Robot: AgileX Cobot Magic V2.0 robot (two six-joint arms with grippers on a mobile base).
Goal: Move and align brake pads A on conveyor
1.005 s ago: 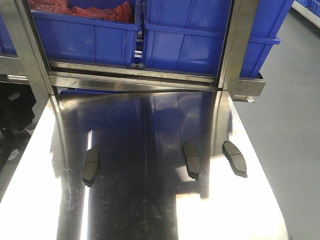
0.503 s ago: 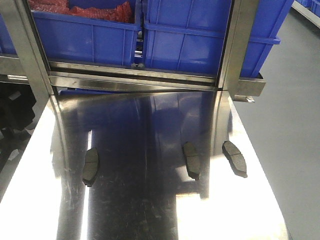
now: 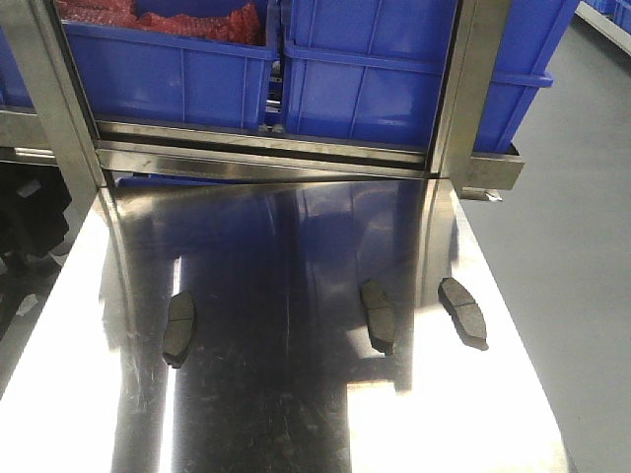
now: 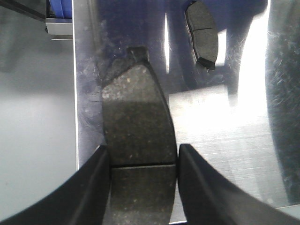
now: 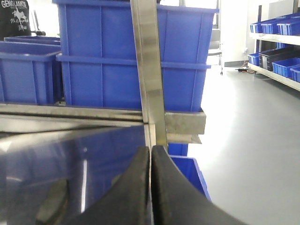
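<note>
— What does the front camera show?
— Three pads lie flat on the steel table [image 3: 296, 424]. The left pad [image 3: 178, 328] sits alone. The middle pad [image 3: 377, 315] and right pad [image 3: 463, 311] are near each other, the right one close to the table's right edge. Each runs lengthwise roughly toward the blue bins [image 3: 168, 74] at the back.
— And the left wrist camera?
— The left hand [image 4: 143, 150] is clamped on the gripped pad [image 4: 136, 108], with a black finger [image 4: 96, 187] against each long side, right at the groove. That's by the table's edge, with grey floor [image 4: 37, 140] beyond it. The pad is lifted off the steel. A second pad [image 4: 202, 33] lies farther along, apart from it.
— Right wrist?
— The right hand [image 5: 150, 150] is pinched closed, fingers touching, nothing between them. It faces a steel post [image 5: 147, 70] and the bins. There's a blurred oblong low on the left; I can't tell if it's a pad.
</note>
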